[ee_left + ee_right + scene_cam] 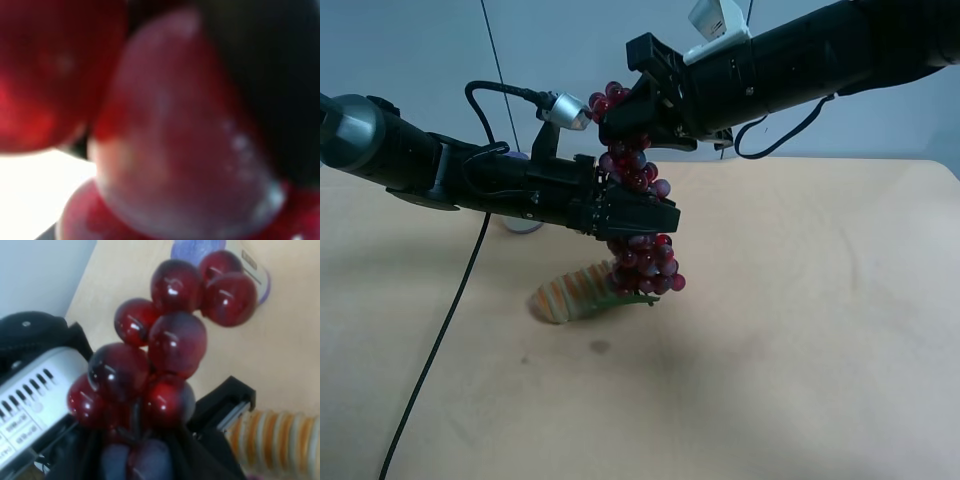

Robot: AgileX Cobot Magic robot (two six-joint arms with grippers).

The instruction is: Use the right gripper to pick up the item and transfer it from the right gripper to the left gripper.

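Counted: one grape bunch (650, 262) with one green leaf (638, 297) at its lower end, one orange-and-white ribbed loaf (570, 293), one white can with a blue lid (523, 224), two arms and two pincers.

The right gripper (620, 118) is clamped on the top of the bunch, and its wrist view shows grapes bulging out past the fingers. The left gripper (645, 215) reaches in crosswise lower down, its jaws drawn in around the middle of the same bunch. Its wrist view is filled with blurred grapes. The bunch hangs in the air between both pincers. The leaf end is low over the loaf, and whether they touch I cannot tell.

The can stands behind the left arm near the table's (800, 330) far edge. Open tabletop spreads toward the exterior view's right and the near edge. A black cable (440, 340) trails across the exterior view's left.
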